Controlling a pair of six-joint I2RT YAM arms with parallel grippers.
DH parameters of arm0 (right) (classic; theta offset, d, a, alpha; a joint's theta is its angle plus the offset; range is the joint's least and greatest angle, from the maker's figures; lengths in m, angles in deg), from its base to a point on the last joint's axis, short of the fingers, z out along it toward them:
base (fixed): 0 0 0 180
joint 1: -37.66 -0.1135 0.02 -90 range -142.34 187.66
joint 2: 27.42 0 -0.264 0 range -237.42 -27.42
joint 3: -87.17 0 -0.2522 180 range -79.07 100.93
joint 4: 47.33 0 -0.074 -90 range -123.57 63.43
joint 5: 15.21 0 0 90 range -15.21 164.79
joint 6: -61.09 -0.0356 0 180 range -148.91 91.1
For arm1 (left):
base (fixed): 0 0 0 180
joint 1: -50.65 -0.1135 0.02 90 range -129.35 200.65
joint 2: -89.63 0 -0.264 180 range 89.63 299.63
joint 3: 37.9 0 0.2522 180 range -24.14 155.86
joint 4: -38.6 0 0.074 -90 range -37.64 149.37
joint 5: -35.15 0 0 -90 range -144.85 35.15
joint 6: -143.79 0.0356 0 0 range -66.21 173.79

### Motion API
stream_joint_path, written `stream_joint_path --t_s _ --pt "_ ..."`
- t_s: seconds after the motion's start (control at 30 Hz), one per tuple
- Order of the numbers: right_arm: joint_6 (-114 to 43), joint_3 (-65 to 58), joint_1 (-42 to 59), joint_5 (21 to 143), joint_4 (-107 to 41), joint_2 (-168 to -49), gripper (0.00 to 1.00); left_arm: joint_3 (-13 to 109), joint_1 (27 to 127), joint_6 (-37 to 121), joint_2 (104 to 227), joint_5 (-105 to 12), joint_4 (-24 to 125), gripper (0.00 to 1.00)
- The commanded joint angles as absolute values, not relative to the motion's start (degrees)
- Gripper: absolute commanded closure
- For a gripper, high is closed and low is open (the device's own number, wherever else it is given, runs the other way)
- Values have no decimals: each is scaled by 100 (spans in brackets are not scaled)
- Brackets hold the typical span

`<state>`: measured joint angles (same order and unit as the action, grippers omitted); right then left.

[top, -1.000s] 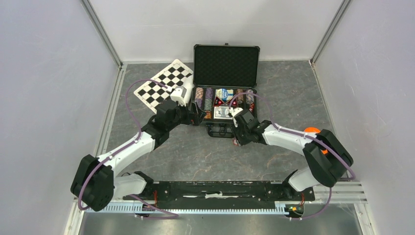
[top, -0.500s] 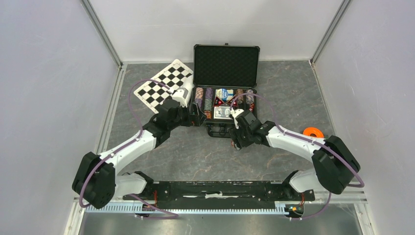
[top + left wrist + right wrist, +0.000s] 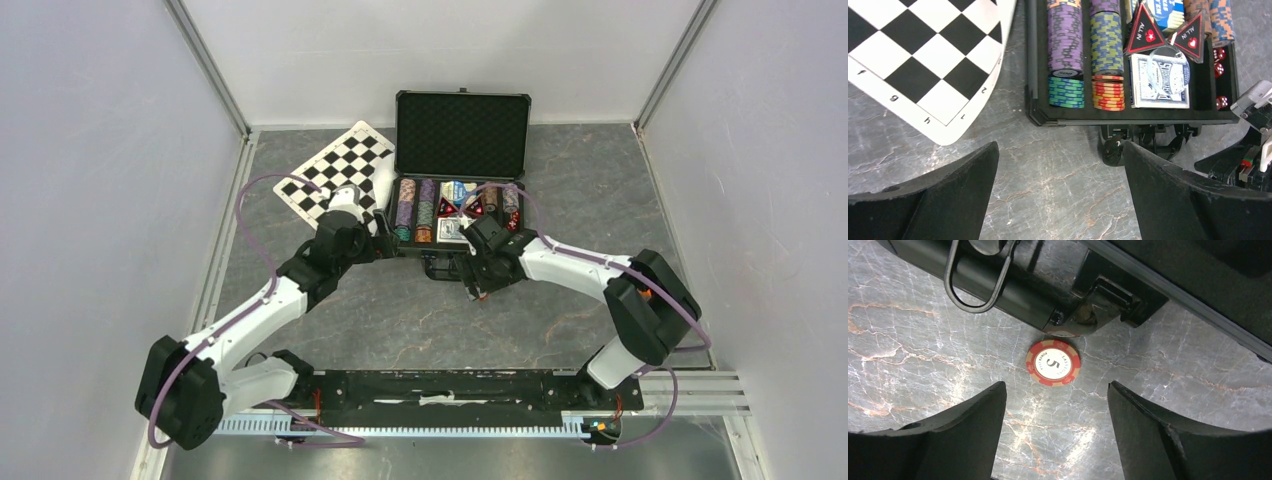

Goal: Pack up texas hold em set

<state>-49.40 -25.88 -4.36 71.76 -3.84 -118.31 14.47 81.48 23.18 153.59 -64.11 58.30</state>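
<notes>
Marble tabletop (image 3: pixel 923 340): spread right gripper (image 3: pixel 1054 400) has swung over stray red chip (image 3: pixel 1053 362) at 6 o'clock of case (image 3: pixel 1073 120), pickup next; left gripper (image 3: pixel 1060 150) spread, empty.

grey marbled tabletop (image 3: pixel 600 190), plain white walls (image 3: pixel 100 150)

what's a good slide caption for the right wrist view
Open right gripper poised over a red 5 chip lying on the table just outside the case.

Overhead wide, wrists close looking down, sharing case (image 3: pixel 462 135).
</notes>
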Motion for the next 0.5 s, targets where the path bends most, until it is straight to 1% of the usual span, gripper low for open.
stream_joint_path --t_s 0.0,0.1,0.37,0.47 --pt "-5259 -2081 -479 7044 143 -12110 22 1187 8114 1993 15003 -6971 5695 0" --pt "-5292 -1857 -519 7007 206 -12356 27 1136 8112 2066 14958 -6998 5644 0" --pt "-5441 -1864 -630 6846 74 -12600 31 1102 8107 2178 14956 -6991 5564 0" --pt "-5504 -1934 -623 6808 75 -12684 34 1095 8112 2189 14972 -6946 5540 0"
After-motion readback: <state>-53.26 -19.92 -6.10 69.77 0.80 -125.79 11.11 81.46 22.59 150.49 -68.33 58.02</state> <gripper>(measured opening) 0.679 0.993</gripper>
